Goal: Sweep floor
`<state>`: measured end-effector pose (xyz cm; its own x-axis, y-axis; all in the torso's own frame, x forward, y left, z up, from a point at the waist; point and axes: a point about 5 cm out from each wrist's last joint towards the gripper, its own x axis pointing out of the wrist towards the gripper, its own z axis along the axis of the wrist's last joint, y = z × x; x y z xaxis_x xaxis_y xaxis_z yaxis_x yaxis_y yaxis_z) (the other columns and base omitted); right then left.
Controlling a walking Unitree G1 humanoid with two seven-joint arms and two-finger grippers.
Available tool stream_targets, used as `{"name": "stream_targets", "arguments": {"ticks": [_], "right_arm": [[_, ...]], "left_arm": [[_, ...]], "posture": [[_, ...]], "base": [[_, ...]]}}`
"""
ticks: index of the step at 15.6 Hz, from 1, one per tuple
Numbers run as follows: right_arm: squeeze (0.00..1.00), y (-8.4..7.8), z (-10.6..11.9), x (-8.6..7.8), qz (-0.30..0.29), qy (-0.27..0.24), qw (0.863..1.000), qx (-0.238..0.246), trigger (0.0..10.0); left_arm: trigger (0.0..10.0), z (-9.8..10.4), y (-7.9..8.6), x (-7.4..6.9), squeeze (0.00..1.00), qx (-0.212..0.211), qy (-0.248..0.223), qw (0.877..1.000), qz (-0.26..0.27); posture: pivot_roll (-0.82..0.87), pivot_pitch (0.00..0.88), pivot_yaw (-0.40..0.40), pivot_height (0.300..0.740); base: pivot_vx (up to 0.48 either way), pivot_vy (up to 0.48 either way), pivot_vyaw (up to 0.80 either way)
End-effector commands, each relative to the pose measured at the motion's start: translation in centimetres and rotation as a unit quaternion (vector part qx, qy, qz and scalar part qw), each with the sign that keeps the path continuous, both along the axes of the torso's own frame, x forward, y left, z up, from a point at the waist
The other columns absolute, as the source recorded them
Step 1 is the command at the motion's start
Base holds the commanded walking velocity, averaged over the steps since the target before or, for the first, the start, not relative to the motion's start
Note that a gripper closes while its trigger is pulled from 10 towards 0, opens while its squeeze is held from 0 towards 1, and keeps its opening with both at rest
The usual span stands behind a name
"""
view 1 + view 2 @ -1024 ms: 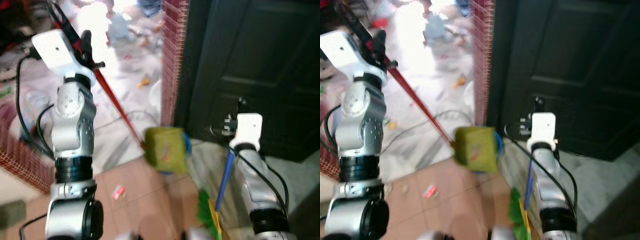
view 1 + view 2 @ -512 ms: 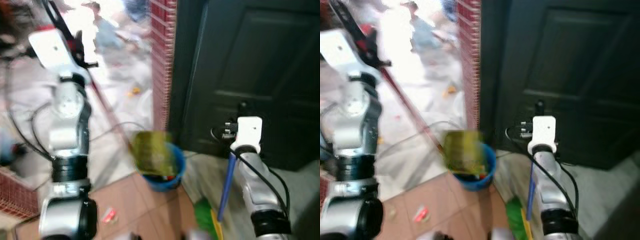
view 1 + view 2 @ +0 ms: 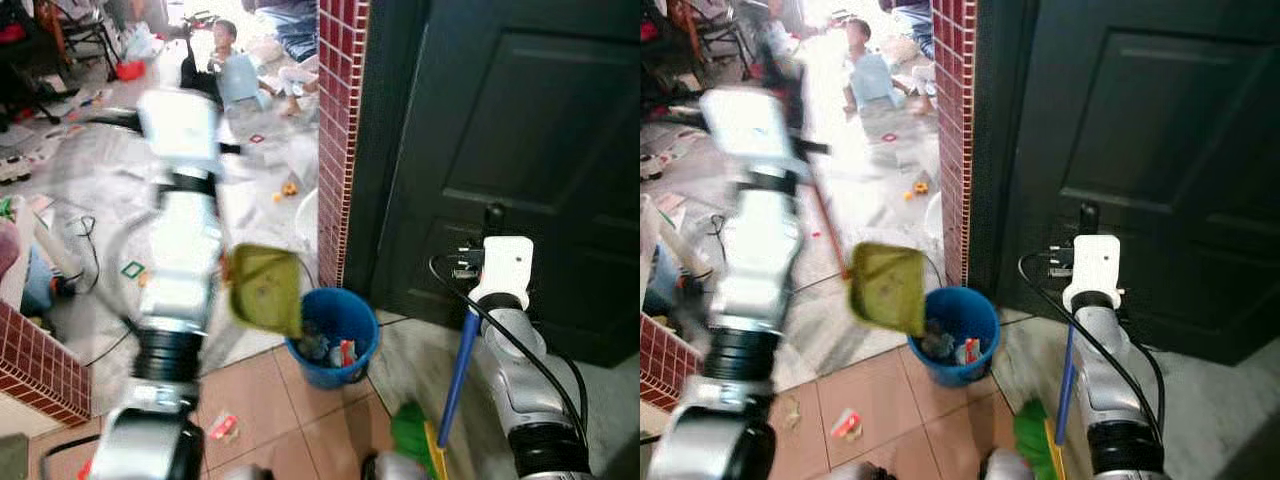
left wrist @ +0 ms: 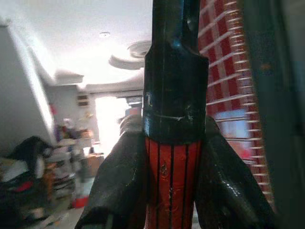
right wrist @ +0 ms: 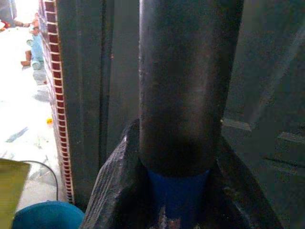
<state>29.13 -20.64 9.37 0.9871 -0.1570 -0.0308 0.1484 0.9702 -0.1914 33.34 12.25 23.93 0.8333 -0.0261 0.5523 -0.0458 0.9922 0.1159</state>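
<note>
Here the left gripper [image 4: 172, 181] is closed around the red handle [image 4: 171, 191] of a yellow-green dustpan [image 3: 266, 290], which is held tilted just above the rim of a blue bucket [image 3: 352, 312] on the floor beside the brick pillar [image 3: 340, 120]. The right gripper [image 5: 176, 191] is clamped on the blue broom handle [image 3: 456, 370], near the dark door [image 3: 530, 150].

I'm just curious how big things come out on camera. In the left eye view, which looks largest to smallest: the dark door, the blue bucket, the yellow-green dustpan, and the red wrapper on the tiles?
1. Dark door, by far the largest.
2 and 3. Blue bucket and yellow-green dustpan look alike; the dustpan is held nearer the camera, so no ranking.
4. Red wrapper, smallest.
</note>
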Motion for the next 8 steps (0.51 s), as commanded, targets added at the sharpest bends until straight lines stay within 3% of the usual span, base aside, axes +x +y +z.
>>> {"name": "stream_targets", "arguments": {"ticks": [1,3,4,6,8], "right_arm": [[0.00,-0.3,1.2,0.3,-0.001,-0.025,1.000,-0.013,10.0],[0.00,-0.2,1.2,0.3,0.001,-0.025,1.000,-0.013,10.0],[0.00,-0.1,1.2,0.4,0.003,-0.025,1.000,-0.012,10.0],[0.00,0.1,1.1,0.6,0.008,-0.022,1.000,-0.010,10.0],[0.00,0.5,0.9,0.8,0.015,-0.020,1.000,-0.006,10.0]], "left_arm": [[10.0,0.9,-0.8,-0.4,0.00,0.004,-0.034,0.999,-0.018],[10.0,1.5,-2.0,-0.6,0.00,0.001,-0.041,0.998,-0.042],[10.0,2.5,-1.6,-0.5,0.00,-0.005,-0.049,0.998,-0.031],[10.0,7.6,2.2,-0.6,0.00,-0.018,-0.100,0.993,0.057],[10.0,8.8,5.0,-1.4,0.00,0.020,-0.102,0.988,0.112]], "posture": [[-0.15,0.000,0.036,0.740],[-0.15,0.000,0.036,0.740],[-0.13,0.000,0.035,0.740],[-0.11,0.000,0.034,0.740],[-0.09,0.000,0.032,0.740]], "base": [[0.000,0.000,0.00],[0.000,0.000,0.00],[0.000,0.000,0.00],[0.000,0.000,0.00],[0.000,0.000,0.00]]}}
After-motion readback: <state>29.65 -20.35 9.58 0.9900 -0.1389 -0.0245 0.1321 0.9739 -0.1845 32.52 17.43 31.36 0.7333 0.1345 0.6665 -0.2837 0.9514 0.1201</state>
